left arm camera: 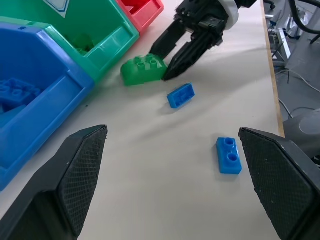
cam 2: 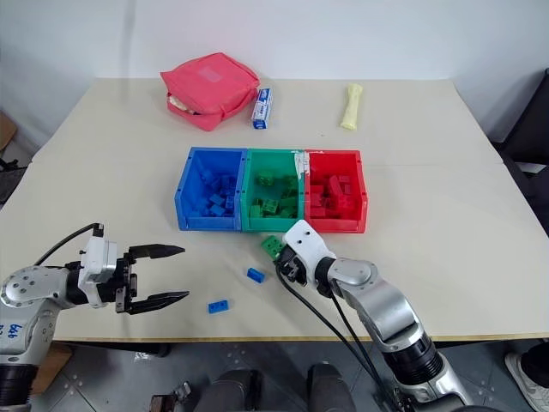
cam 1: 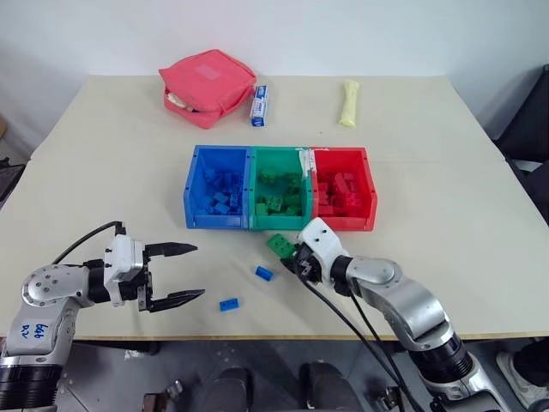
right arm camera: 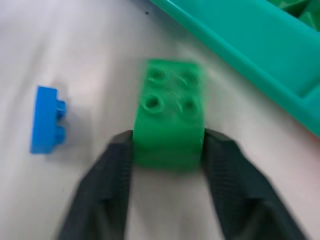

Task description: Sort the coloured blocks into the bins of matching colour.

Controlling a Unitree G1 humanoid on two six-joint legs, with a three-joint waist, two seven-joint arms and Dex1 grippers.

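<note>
The right gripper had its fingers clamped on the sides of a green block, which sat on the tabletop just outside the green bin's front wall. Two blue blocks lay beside those fingers, between them and the left gripper, whose fingers stood wide apart and empty over bare tabletop near the front edge.

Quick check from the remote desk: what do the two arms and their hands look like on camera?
Both arms are silver-grey metal with white wrist housings and black cables. Each hand, left hand and right hand, has two black tapered fingers with cross-hatched pads. The left arm carries handwritten blue markings.
</note>
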